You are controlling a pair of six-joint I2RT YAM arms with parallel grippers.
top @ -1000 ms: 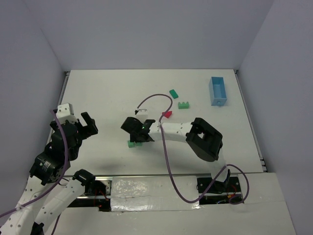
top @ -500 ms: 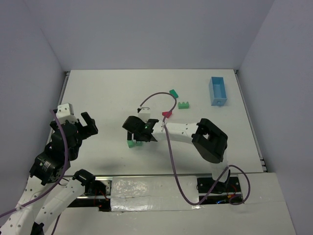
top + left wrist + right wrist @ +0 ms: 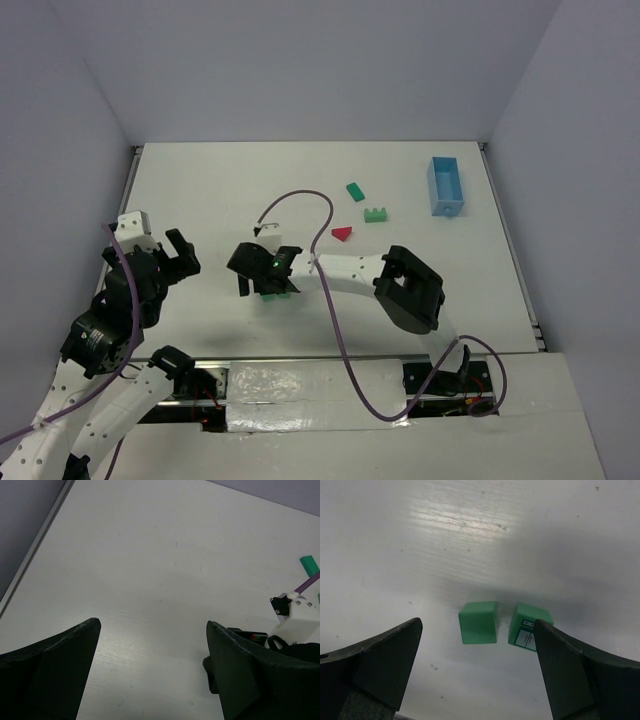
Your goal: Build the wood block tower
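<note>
- Currently the right gripper is spread wide, holding nothing, low over two green pieces near the front middle of the table.
- Between its jaws the plain green block and the labelled green block sit side by side with a thin gap.
- Farther back lie the red triangle block, notched green block and flat green block, loose and apart.
- At far right stands the blue box.
- Off at the left, the left gripper is wide open, empty, above bare table.
</note>
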